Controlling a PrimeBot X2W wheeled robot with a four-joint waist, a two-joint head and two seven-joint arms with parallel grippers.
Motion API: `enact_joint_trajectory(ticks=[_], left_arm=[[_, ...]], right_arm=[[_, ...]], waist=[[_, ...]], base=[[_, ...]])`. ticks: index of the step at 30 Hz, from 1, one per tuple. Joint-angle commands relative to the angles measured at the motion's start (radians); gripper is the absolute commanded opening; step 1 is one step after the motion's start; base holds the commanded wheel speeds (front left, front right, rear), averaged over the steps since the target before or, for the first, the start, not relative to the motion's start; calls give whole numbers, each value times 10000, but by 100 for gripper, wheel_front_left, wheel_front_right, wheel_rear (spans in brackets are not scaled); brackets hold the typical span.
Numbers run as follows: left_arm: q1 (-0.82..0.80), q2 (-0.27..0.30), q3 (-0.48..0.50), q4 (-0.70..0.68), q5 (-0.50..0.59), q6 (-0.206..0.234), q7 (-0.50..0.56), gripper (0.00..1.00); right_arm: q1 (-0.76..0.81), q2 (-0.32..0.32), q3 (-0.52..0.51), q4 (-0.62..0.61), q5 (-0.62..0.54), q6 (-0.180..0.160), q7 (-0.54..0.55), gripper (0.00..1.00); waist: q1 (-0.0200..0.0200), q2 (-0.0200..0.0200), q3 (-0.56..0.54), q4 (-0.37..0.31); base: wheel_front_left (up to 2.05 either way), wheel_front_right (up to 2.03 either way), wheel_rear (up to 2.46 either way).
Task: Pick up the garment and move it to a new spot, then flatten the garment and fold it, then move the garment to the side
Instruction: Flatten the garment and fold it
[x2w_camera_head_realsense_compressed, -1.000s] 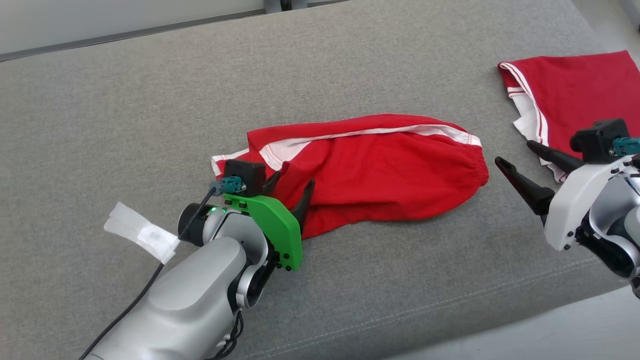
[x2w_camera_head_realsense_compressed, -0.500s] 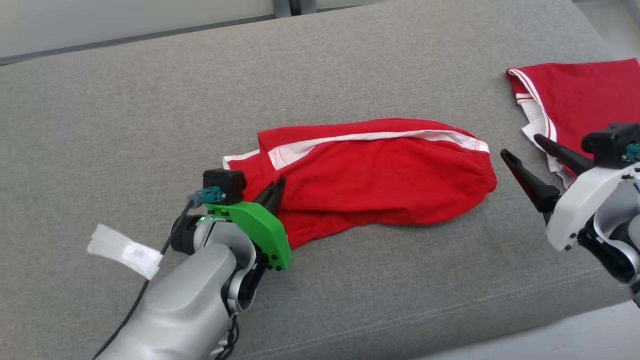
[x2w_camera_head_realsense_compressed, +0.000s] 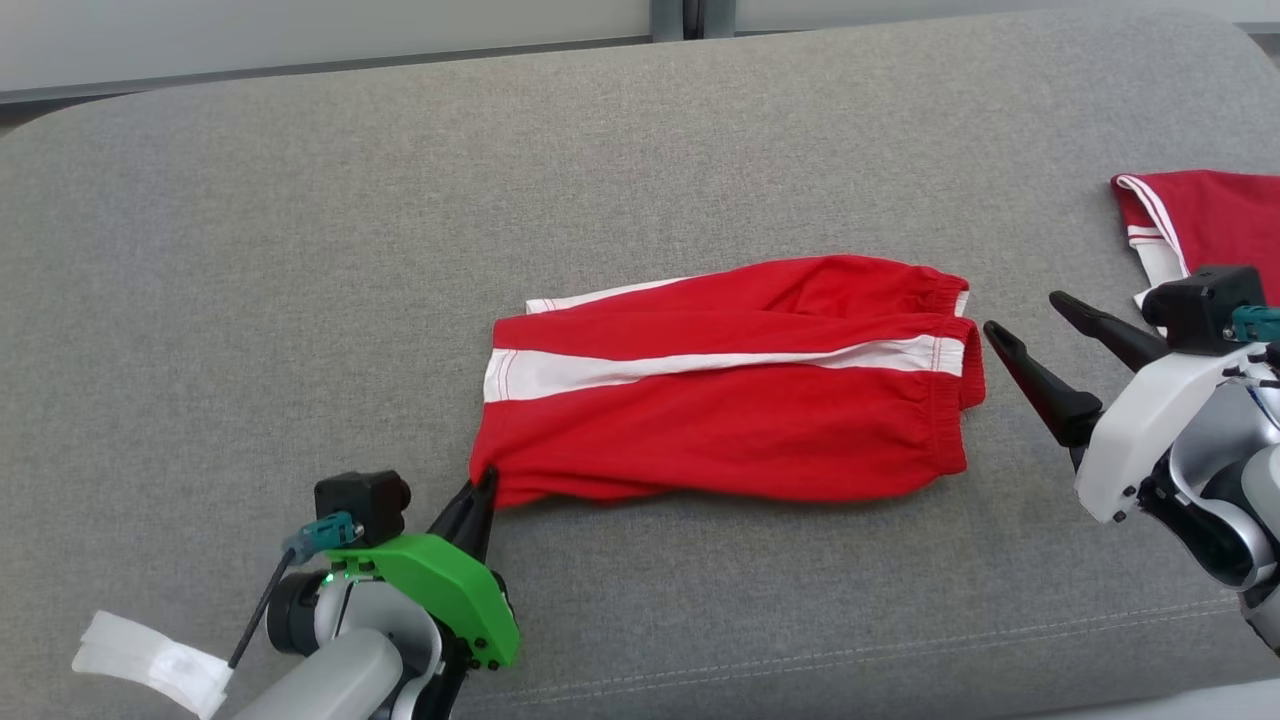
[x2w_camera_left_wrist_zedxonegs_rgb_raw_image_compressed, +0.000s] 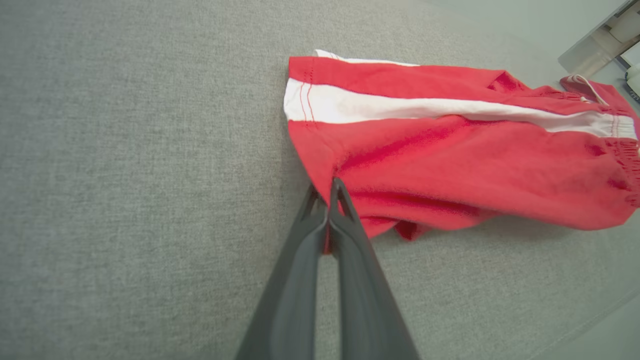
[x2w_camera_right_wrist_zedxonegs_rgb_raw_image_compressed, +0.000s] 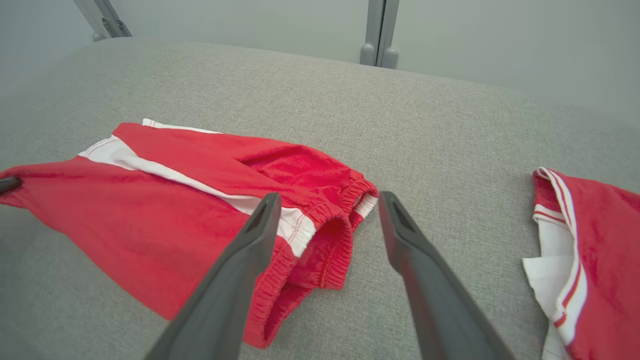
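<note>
Garment on grey cushion; red cloth rightward

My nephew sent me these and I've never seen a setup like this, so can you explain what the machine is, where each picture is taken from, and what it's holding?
It is a wheeled robot with two arms, each ending in a two-fingered gripper. One picture looks down from a camera on its head. The other two come from cameras on its left and right wrists, looking along the fingers. On a grey cushion lie red shorts with a white stripe, and a second red garment lies at the right edge. The left gripper, with the green plate, is shut on the shorts' near left corner. The right gripper is open near the waistband, holding nothing.
</note>
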Motion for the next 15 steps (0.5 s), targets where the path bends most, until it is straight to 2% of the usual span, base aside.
enact_joint_trajectory(ticks=[1,9,10,11,12,13,15], left_arm=[[217,-27,48,-52,-110,113,-3,0],[576,-195,87,245,-251,179,-184,0],[559,-184,134,292,-212,222,-245,15],[522,-169,194,314,-150,251,-312,43],[493,-173,255,312,-131,267,-370,87],[466,-179,315,285,-123,258,-417,100],[428,-143,413,199,-63,288,-492,100]], right_arm=[[184,33,4,-16,-76,-5,128,100],[395,130,-119,7,-196,-5,326,100],[453,165,-151,5,-205,-5,288,100],[482,209,-186,-4,-216,-5,225,100],[535,246,-232,-18,-239,-5,172,100],[599,302,-295,-23,-244,-5,97,100],[776,395,-390,-51,-299,-5,-29,100]], waist=[[1,-1,63,-31],[1,-1,161,-261],[1,-1,168,-285],[1,-1,177,-310],[1,-1,180,-333],[1,-1,176,-353],[1,-1,160,-382]], base=[[0,0,0],[0,0,0],[0,0,0],[0,0,0],[0,0,0],[0,0,0],[0,0,0]])
